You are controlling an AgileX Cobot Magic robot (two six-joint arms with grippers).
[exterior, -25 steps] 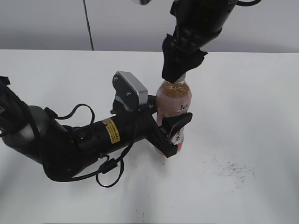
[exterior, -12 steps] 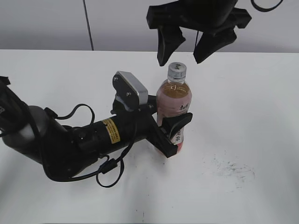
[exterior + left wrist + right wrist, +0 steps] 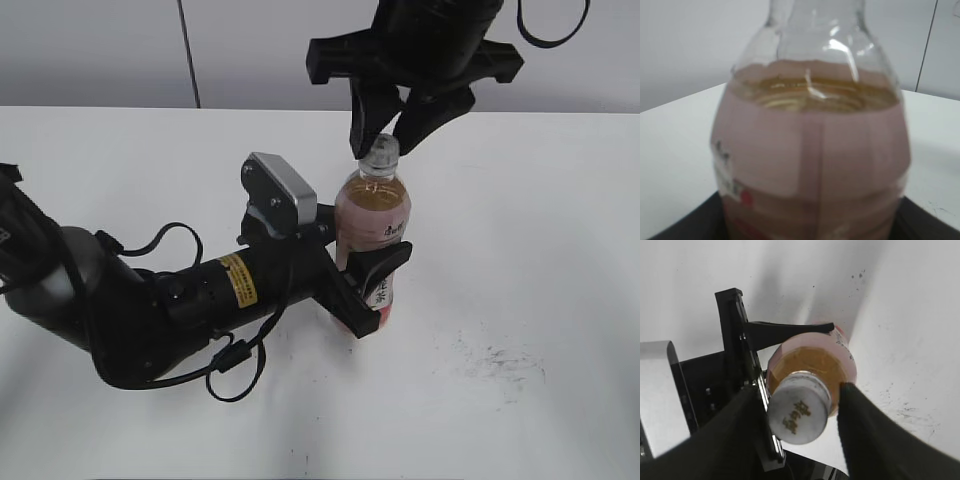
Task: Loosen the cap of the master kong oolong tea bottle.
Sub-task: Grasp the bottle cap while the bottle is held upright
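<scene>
The oolong tea bottle (image 3: 371, 228) stands upright on the white table, amber tea inside and a pink label. It fills the left wrist view (image 3: 810, 150). My left gripper (image 3: 372, 290) is shut on the bottle's lower body. The silver-grey cap (image 3: 380, 152) sits on the bottle's neck; in the right wrist view (image 3: 799, 414) its white top shows a dark logo. My right gripper (image 3: 385, 135) hangs above with its fingers open on either side of the cap (image 3: 800, 430), a gap showing on the right side.
The white table (image 3: 540, 260) has dark scuff marks (image 3: 495, 360) at the front right. A grey wall runs behind the table. My left arm lies across the table's left half.
My right gripper let go of the cap and opened wide above it a second ago. It has since come down and narrowed around the cap. The bottle and left arm have not moved.
</scene>
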